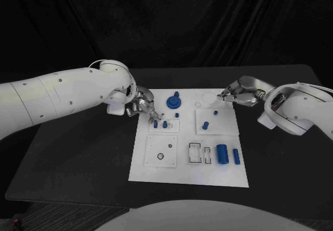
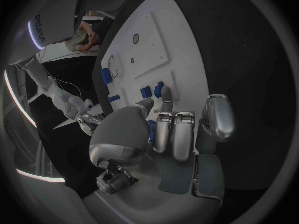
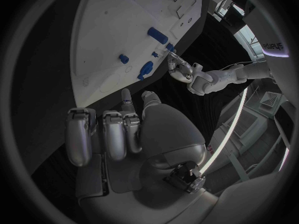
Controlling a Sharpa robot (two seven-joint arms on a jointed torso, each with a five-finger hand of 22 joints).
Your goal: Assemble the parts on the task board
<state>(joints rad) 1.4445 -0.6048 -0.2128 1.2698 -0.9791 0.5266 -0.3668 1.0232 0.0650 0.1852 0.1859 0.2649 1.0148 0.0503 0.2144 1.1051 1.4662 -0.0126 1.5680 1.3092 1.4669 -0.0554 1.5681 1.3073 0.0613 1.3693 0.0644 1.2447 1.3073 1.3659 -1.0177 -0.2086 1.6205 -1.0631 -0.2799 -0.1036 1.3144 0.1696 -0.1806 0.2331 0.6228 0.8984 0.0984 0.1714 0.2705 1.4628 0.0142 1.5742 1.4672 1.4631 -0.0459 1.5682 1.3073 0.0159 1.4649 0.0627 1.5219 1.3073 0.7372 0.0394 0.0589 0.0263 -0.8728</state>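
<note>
The white task board (image 1: 187, 168) lies flat in the middle of the black surface (image 1: 76, 159), long side running away from the robot. The left hand (image 1: 139, 103) hovers at the board's left edge near its far end, its fingers (image 2: 176, 134) curled inward and pointing down toward a small raised plate that carries two short blue pegs (image 1: 160, 124). In the left wrist view the fingertips lie close together just short of those pegs; whether a part is pinched between thumb and fingertips cannot be told, since the thumb hides the gap.

The right hand (image 1: 239, 94) sits at the board's far right corner, above the edge and beside a faint ring outline on the plate. Its fingers (image 3: 115, 134) are bent in toward the palm with nothing visible in them, and they touch no part.

On the board, a round blue knob-shaped part (image 1: 173, 101) stands just beside the left hand, with a small blue piece below it. A square raised plate to the right holds a small blue peg and a tilted blue cylinder (image 1: 206, 125). Nearer the robot, a large blue cylinder (image 1: 223, 154) and a slimmer blue pin (image 1: 236, 156) lie side by side, next to white rectangular slots (image 1: 198, 153). A white plate with a dark hole (image 1: 161, 151) lies at the near left
</note>
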